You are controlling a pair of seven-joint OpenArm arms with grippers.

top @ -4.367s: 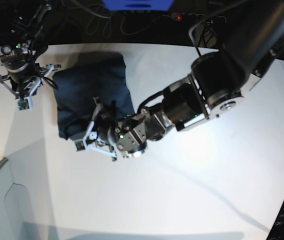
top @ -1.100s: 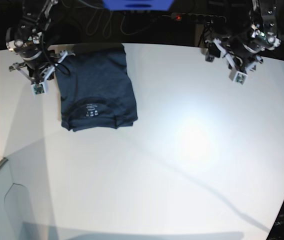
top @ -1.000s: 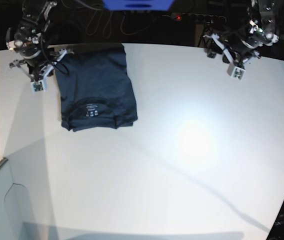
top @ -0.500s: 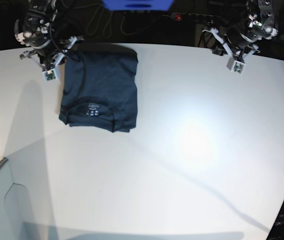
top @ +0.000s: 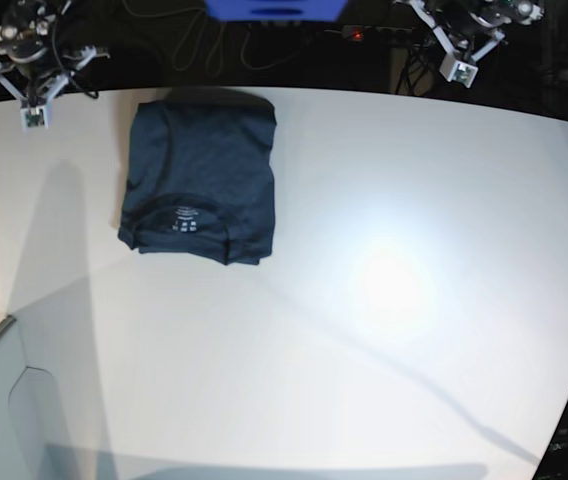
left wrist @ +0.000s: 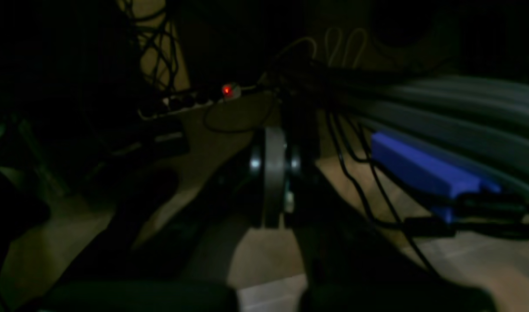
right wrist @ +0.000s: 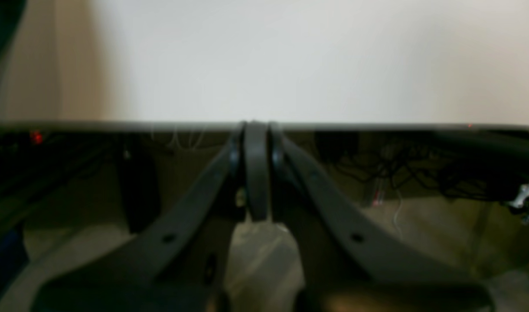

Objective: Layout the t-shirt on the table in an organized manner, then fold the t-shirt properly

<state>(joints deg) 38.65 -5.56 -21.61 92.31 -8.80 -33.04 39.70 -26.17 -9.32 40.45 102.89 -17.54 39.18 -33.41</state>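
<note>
Both arms pulled back past table (top: 384,300) edge, left gripper (left wrist: 274,173) closed

Bkgd beyond far edge is dark, approx 12 o'clock in base view. Power strip (top: 384,35) w/ red indicator lit at 1 o'clock, tangle of black cables (top: 204,45) at 11–12. Blue box (top: 274,9) at 12, cropped by frame top. Floor (left wrist: 65,234) looks tan/beige, prob wood, too dim to confirm. Bright light glare on white surface ~3 o'clock.

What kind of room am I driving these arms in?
Likely a robotics lab bench: a bare white table holding only a folded t-shirt, with loose cables and a lit power strip behind.
</note>
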